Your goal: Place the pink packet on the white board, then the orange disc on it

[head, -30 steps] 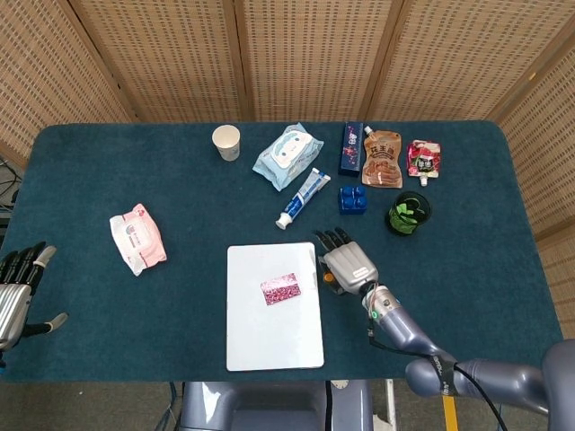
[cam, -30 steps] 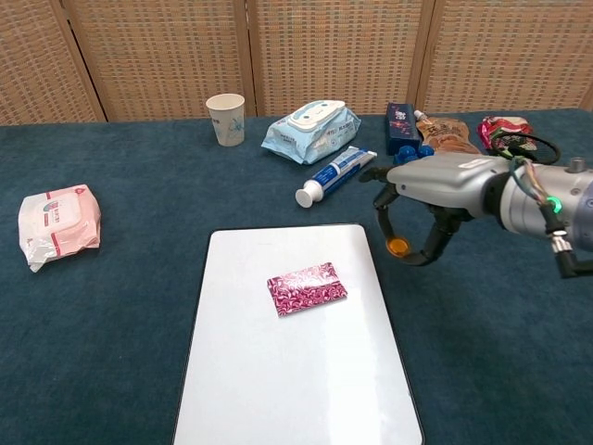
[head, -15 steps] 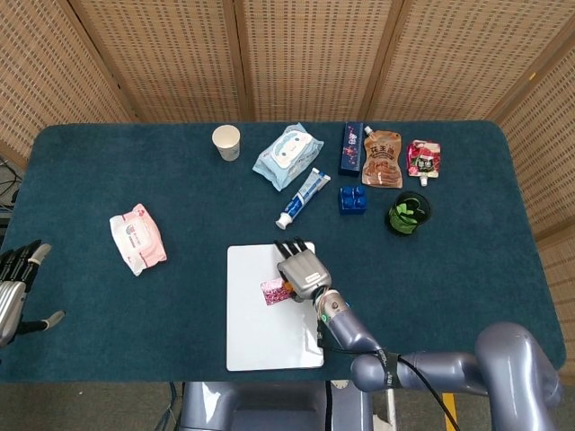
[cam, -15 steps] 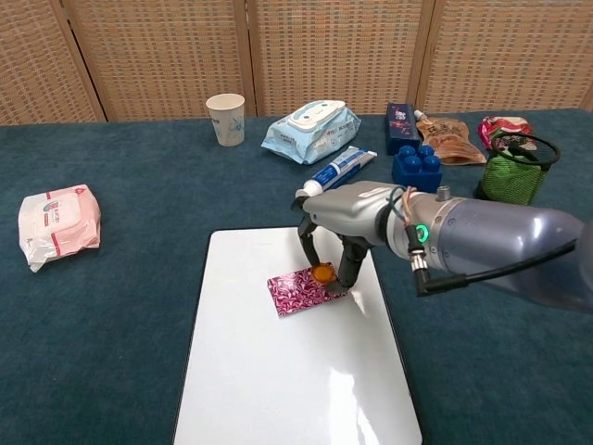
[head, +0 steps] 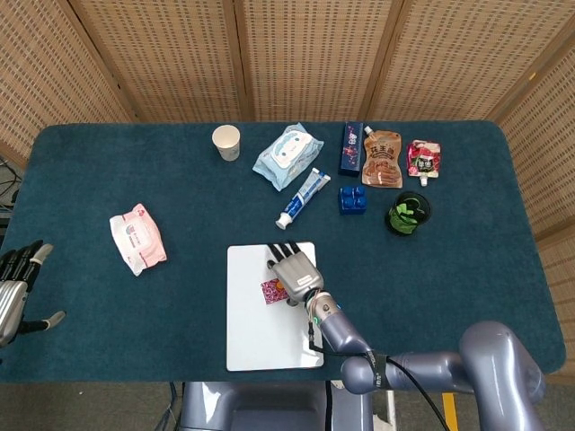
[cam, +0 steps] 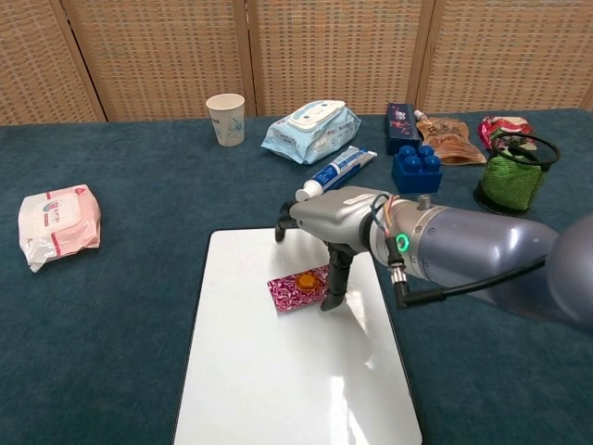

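Over the white board (cam: 287,371), the right hand (cam: 332,222) hangs above the pink packet (cam: 295,290), its fingers (cam: 335,283) pointing down and spread, one fingertip reaching the packet's right edge. Nothing is gripped: the orange disc (cam: 305,280) lies free on top of the packet, just left of that finger. The packet is a small magenta-patterned rectangle, lying flat and slightly skewed on the upper middle of the board. The disc is small, round and bright orange. In the head view the hand (head: 295,273) covers only the right part of the packet (head: 269,291). Far left of the board, at the surface (head: 135,180) edge, the left hand (head: 16,292) holds nothing, its fingers apart.
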